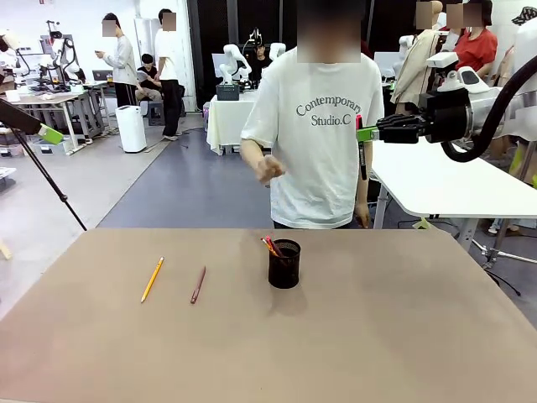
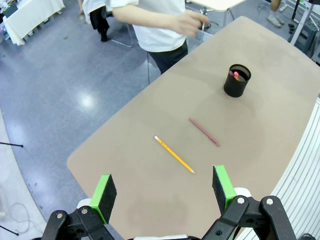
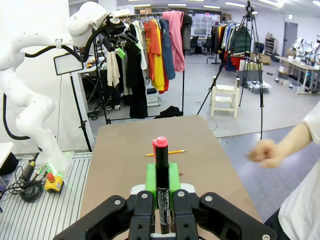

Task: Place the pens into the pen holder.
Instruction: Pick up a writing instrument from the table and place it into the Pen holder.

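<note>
The black mesh pen holder [image 1: 284,264] stands mid-table with red pens [image 1: 271,245] sticking out of it. A yellow-orange pencil [image 1: 152,280] and a dark red-brown pen [image 1: 198,285] lie flat to its left. My right gripper [image 1: 362,134] hovers high above the table's far right edge, shut on a black pen with a red cap [image 3: 161,180] that hangs upright. High over the left side, my left gripper [image 2: 163,187] is open and holds nothing; from there I look down on the pencil [image 2: 174,154], the dark pen [image 2: 203,131] and the holder [image 2: 236,80].
A person in a white T-shirt [image 1: 315,143] stands at the far edge behind the holder, one fist [image 1: 268,170] raised at waist height. A white table [image 1: 453,189] stands behind on the right. The tan tabletop [image 1: 377,336] is bare at right and front.
</note>
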Robot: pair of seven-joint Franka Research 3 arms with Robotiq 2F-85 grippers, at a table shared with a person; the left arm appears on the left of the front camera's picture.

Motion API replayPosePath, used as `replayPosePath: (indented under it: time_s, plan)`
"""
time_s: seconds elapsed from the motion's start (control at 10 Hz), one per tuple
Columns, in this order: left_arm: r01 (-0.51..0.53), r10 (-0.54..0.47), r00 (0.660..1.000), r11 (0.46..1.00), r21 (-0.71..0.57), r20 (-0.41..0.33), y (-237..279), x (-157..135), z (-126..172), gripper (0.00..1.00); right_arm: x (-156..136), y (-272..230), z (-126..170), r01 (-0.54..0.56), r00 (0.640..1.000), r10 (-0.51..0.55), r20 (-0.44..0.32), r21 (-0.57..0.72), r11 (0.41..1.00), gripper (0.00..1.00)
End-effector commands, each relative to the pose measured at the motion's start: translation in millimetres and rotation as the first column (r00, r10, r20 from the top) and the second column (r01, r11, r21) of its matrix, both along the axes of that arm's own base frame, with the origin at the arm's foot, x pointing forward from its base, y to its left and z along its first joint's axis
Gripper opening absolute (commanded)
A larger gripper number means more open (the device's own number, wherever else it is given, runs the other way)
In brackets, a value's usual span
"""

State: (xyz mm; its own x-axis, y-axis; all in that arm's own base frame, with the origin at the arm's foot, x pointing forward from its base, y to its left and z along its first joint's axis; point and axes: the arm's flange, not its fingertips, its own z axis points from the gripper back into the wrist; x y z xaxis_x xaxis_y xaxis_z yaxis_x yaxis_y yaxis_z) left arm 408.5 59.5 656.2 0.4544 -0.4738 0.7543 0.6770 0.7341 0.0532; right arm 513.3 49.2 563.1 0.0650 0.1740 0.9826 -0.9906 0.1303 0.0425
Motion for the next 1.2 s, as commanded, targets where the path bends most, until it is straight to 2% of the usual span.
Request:
replayPosePath:
  time_s: [0.0, 0.5, 0.6, 0.7, 0.9, 1.1]
  plan:
    - [0.008, -0.008, 1.000, 1.000, 0.001, 0.003, -0.5, -1.7, 0.2, 1.00, -0.4, 0.1, 1.9, 0.005, 1.000, -0.005, 0.003, -0.002, 1.000, 0.00]
    - [0.008, -0.008, 1.000, 1.000, 0.001, 0.003, -0.5, -1.7, 0.2, 1.00, 0.0, 0.0, 0.0, 0.000, 1.000, 0.000, 0.000, 0.000, 1.000, 0.00]
    - [0.008, -0.008, 1.000, 1.000, 0.001, 0.003, -0.5, -1.7, 0.2, 1.00, 9.2, 3.4, -14.4, -0.013, 0.999, 0.012, 0.043, 0.022, 1.000, 0.00]
    - [0.008, -0.008, 1.000, 1.000, 0.001, 0.003, -0.5, -1.7, 0.2, 1.00, 19.1, 13.1, -33.1, -0.040, 0.998, 0.038, 0.052, 0.052, 0.998, 0.00]
    - [0.008, -0.008, 1.000, 1.000, 0.001, 0.003, -0.5, -1.7, 0.2, 1.00, 36.1, 35.2, -61.9, -0.053, 0.998, 0.053, 0.042, -0.001, 0.999, 0.00]
    - [0.008, -0.008, 1.000, 1.000, 0.001, 0.003, -0.5, -1.7, 0.2, 1.00, 56.9, 59.3, -88.0, -0.089, 0.991, 0.090, 0.095, -0.015, 0.996, 0.00]
